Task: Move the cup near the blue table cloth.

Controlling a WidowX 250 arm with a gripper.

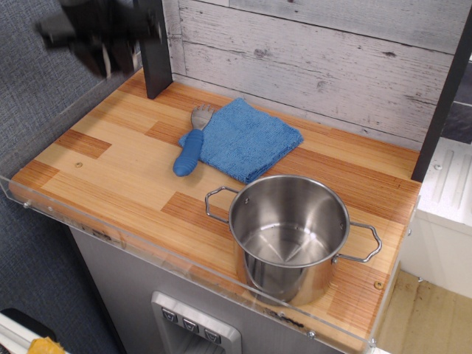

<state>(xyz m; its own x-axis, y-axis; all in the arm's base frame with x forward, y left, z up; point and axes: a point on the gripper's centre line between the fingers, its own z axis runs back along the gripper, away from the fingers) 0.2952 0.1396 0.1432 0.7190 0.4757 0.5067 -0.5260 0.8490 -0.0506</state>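
My gripper (109, 65) is blurred, high above the table's far left corner, at the top left of the view. Thin white edges show on its dark fingers (91, 59); no cup shows between them. The jaws look partly open. The blue table cloth (245, 139), a folded square towel, lies flat at the back middle of the wooden table (110, 173), well to the right of and below the gripper.
A blue-handled grey utensil (189, 150) lies against the cloth's left edge. A big steel pot (290, 236) with two handles stands at the front right. A black post (153, 44) rises right beside the gripper. A clear rim runs along the front edge.
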